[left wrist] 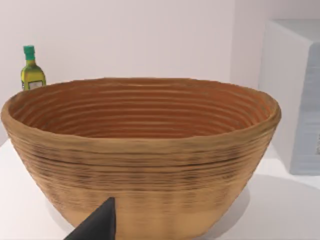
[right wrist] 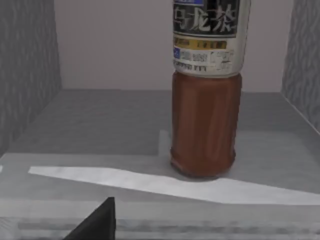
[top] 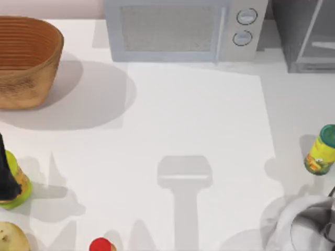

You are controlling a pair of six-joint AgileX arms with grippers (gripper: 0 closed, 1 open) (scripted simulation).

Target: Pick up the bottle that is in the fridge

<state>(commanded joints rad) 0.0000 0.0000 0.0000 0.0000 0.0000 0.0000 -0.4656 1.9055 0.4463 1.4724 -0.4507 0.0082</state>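
The bottle (right wrist: 205,100) stands upright on the smooth grey floor of the fridge (right wrist: 30,75), whose inner side walls carry a fine mottled grain. It is a round cylinder. Its clear lower body shows reddish-brown contents, and above that is a pale wrapped label with a dark band of lettering. A pale streak runs across the floor just in front of its base.

In the right wrist view the right gripper (right wrist: 97,222) appears as a matte black wedge near the fridge's opening, apart from the bottle. Whether it is open or closed cannot be told.

From above, the fridge (top: 285,31) is a dark grey box at the far right of the white table (top: 199,130), crossed by a pale slanted bar. To its left is a light grey microwave (top: 172,31) with two round knobs. A woven, ribbed, tan basket (top: 26,57) sits at the far left.

The left gripper (left wrist: 97,225) is another black wedge, close to the near wall of the basket, and its state cannot be told either. A squat yellow-green bottle (top: 320,151) stands at the right edge, and a red cap (top: 101,244) shows at the near edge.
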